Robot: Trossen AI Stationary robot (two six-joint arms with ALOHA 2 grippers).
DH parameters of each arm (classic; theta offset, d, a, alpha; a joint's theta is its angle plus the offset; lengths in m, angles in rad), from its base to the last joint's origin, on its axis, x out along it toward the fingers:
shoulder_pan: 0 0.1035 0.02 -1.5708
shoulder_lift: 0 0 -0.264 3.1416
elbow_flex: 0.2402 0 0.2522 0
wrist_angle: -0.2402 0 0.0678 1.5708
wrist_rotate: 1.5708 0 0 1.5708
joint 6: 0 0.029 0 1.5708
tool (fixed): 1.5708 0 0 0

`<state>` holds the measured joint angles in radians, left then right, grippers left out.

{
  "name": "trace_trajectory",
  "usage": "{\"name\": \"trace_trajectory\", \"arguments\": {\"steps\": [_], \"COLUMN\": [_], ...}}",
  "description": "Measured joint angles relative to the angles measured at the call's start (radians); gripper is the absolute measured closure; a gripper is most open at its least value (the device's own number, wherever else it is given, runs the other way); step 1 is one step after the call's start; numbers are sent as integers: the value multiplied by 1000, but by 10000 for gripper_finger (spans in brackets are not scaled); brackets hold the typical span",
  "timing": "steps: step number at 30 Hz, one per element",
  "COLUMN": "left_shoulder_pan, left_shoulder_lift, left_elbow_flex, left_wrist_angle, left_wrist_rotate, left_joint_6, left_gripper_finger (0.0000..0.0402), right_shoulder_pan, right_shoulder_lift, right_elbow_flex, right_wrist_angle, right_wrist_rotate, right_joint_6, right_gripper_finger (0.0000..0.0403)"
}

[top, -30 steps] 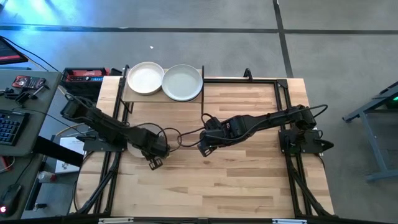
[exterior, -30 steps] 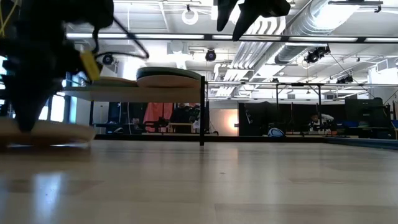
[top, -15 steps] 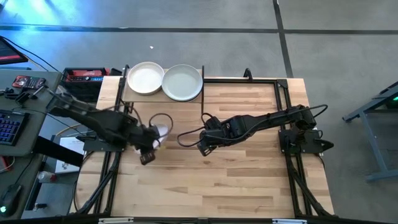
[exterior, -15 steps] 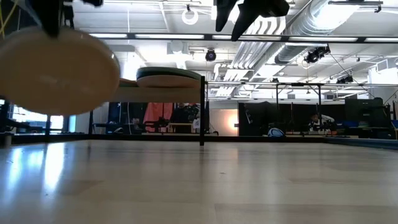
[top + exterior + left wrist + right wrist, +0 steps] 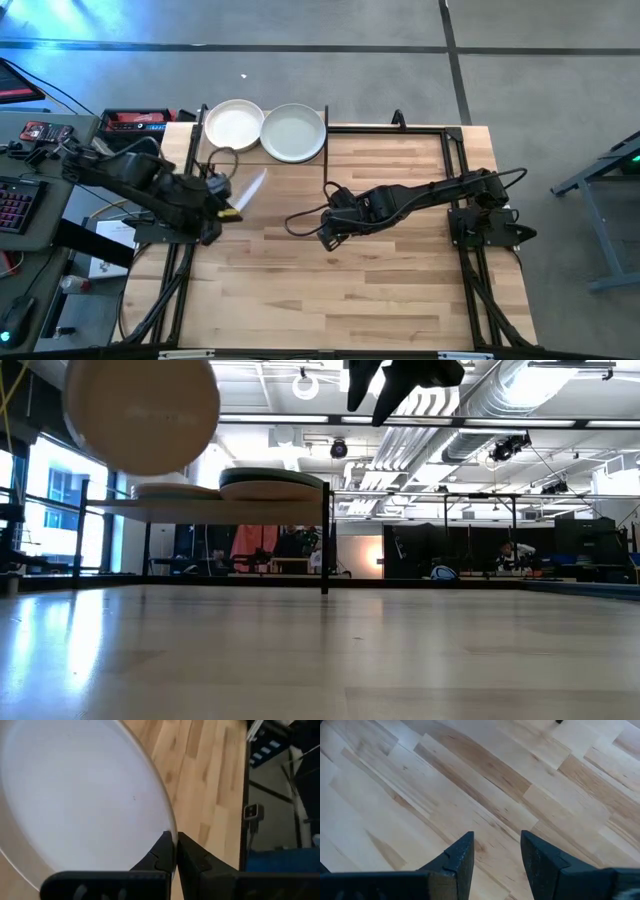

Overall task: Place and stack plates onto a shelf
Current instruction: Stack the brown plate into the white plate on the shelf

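Cream in colour, the plate (image 5: 75,800) hung tilted above the table (image 5: 400,290), just short of the shelf (image 5: 200,152), its rim pinched in my left gripper (image 5: 175,851). Two pale plates (image 5: 293,132) lay side by side on the shelf. My right gripper (image 5: 496,855) hovered mid-table, fingers apart, holding nothing.

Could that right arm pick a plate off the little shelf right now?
Probably yes: its jaws stand open and empty over bare table, nothing lies between the right gripper and the shelf, and the plates there sit uncovered.
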<state>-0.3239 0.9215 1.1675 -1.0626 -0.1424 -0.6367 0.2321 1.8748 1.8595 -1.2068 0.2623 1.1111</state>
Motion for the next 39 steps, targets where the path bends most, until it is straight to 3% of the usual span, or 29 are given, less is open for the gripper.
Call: {"name": "trace_trajectory", "arguments": {"steps": [6, 19, 26, 39], "left_shoulder_pan": [16, 166, 362, 665], "left_shoulder_lift": [-26, -26, 8, 156], "left_elbow_flex": [82, 178, 178, 178], "left_wrist_angle": [-38, -218, -313, -301], "left_wrist_rotate": [-84, -514, -496, -361], "left_joint_6": [156, 612, 702, 888], "left_gripper_finger": [401, 401, 401, 401], "right_shoulder_pan": [-3, -64, -130, -214], "right_shoulder_lift": [0, 0, 0, 0], "right_elbow_flex": [0, 0, 0, 0], "right_wrist_angle": [0, 0, 0, -1], "right_wrist_rotate": [0, 77, 69, 38], "right_joint_6": [-38, -232, -353, -501], "right_gripper_finger": [265, 265, 265, 265]}}
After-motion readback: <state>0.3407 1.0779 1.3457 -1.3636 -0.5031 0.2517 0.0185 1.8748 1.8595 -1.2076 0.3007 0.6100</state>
